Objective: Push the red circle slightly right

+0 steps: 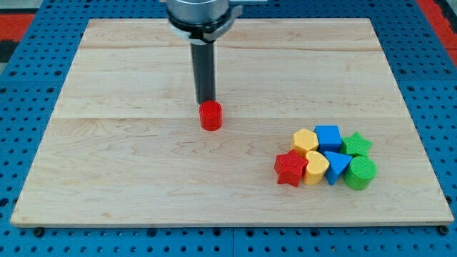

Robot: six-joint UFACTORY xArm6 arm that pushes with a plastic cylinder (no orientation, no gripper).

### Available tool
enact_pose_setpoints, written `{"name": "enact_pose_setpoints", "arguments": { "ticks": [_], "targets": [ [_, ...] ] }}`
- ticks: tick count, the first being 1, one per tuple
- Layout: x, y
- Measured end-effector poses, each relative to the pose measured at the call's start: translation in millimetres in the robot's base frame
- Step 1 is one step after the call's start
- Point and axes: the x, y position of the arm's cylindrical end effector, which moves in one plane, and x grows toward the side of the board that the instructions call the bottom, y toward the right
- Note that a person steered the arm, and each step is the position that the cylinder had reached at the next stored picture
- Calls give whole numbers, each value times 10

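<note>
My tip (206,101) stands on the wooden surface (128,164) just above the red circle (211,116) in the view, touching it or all but touching; I cannot tell which. The circle lies directly toward the view's bottom from my tip and a shade to the view's right. There is no pincer on this arm, only the straight dark rod, so nothing opens or closes and nothing is held.

That relation is what the coming move depends on. To send the circle toward the view's right, my tip would need to sit on the circle's left flank, and at present it is behind the circle instead. A push from here would likely drive the circle toward the view's bottom. I judge that my tip must first go round to the view's left of the circle, then slide right a short way.

The circle is a round disc, so it has no long axis to mind, though an off-centre push could make it veer.
</note>
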Motion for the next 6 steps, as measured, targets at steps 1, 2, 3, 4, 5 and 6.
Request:
{"name": "enact_pose_setpoints", "arguments": {
  "ticks": [1, 2, 3, 4, 5, 6],
  "targets": [
    [307, -7],
    [634, 101],
    [800, 101],
    [860, -172],
    [920, -172],
    [816, -172]
  ]
}}
